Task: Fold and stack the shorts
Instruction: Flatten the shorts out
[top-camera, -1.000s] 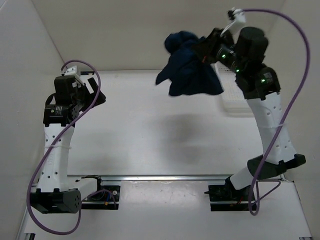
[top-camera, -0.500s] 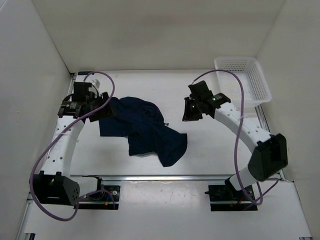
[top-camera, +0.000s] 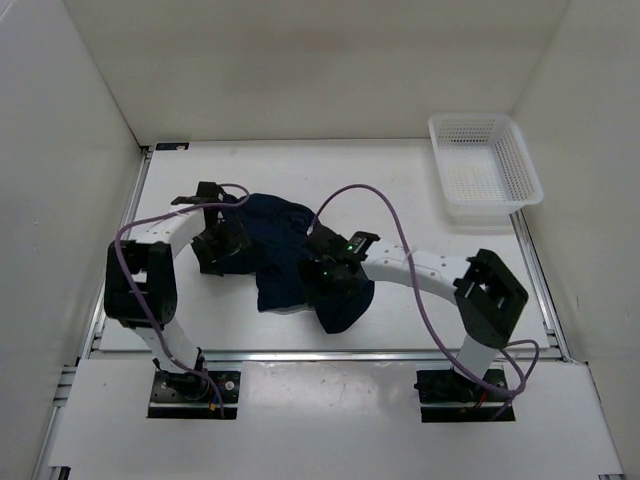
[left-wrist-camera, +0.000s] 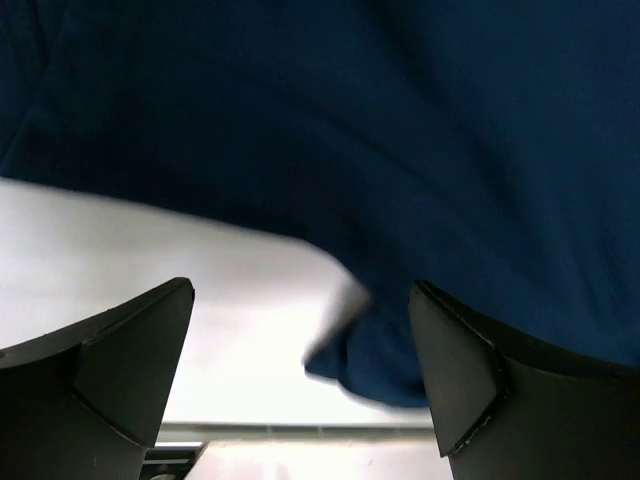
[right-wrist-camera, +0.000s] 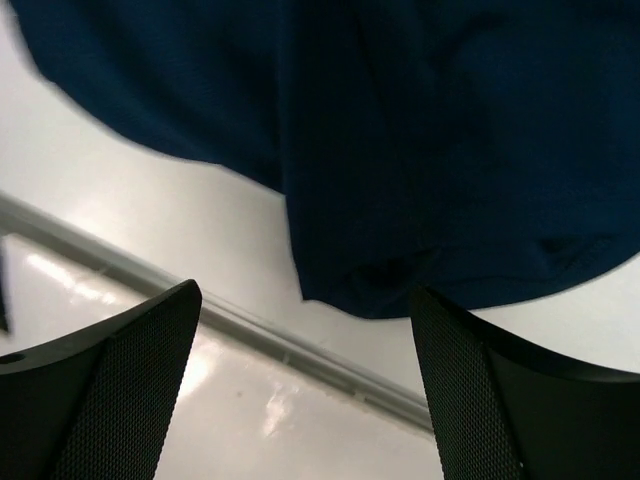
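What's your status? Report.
Left gripper open, right gripper open, neither holding. Shorts crumpled on table, unfolded. White mesh basket apart, far right corner.

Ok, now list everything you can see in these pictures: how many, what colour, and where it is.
shorts: one pair, dark navy, crumpled on the middle of the table, not folded
basket: one, white mesh, far right corner, nothing visible inside
table: one, white, walled on three sides
cables: two, purple, one looping along each arm
arms: two, white and black, both reaching in to the shorts
left gripper: one, black, jaws open at the left edge of the shorts
right gripper: one, black, jaws open over the near right part of the shorts
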